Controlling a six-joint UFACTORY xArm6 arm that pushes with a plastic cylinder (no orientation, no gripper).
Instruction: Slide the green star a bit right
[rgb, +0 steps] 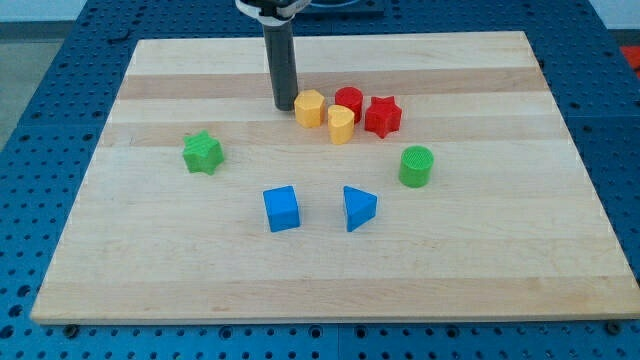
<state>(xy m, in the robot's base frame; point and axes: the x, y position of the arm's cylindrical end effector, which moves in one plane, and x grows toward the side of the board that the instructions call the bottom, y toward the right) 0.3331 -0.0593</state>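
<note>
standing upright near the view's top, the dark rod ends in my tip (285, 107), which rests on the pale wooden board (480, 270); it is a plain rod that holds nothing, just left of the yellow hexagonal block (310, 107), whether touching i cannot tell. beside that sit a yellow rounded block (341, 124), a red cylinder (349, 101) and a red star (382, 116). the green star (203, 153) lies well apart, toward the view's lower left of my tip. a green cylinder (416, 166), blue cube (281, 209) and blue triangular block (358, 207) sit lower.
</note>
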